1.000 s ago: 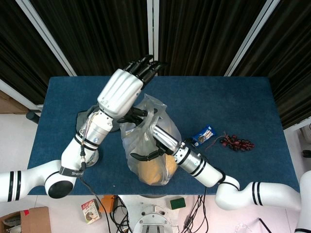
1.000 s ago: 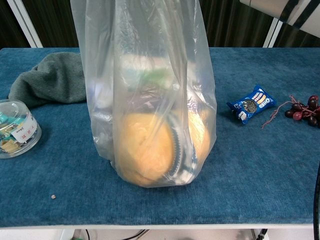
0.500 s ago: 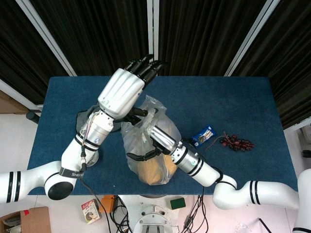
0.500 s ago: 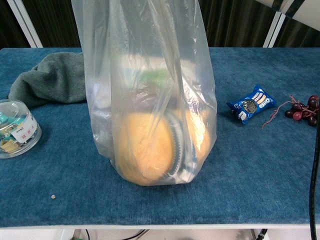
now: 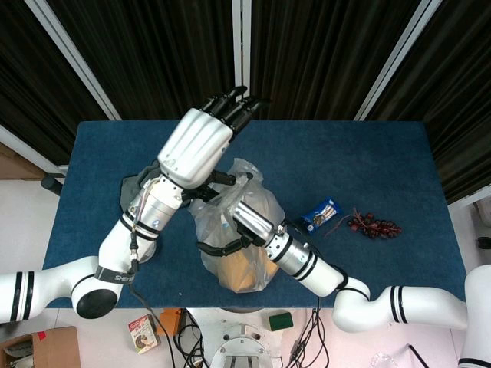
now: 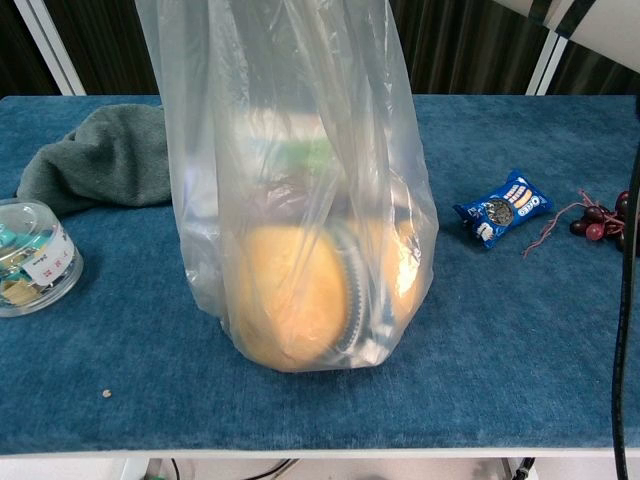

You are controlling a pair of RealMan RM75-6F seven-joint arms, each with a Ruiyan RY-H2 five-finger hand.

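Plastic bag (image 6: 300, 190), standing near the blue desk's (image 5: 368, 165) front edge and already holding a round yellow-orange item (image 6: 290, 300), remains held up at its mouth by the left hand (image 5: 201, 146) while the right hand (image 5: 244, 224) reaches inside, its grasp indiscernible; only the head view shows either hand, both views show the contents.

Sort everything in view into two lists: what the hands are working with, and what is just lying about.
In hand:
- plastic bag, held up at its top by the left hand
- right hand, at the bag's mouth
- round yellow bread inside the bag

Lying about:
- grey cloth
- clear tub
- blue snack packet
- grapes
- table
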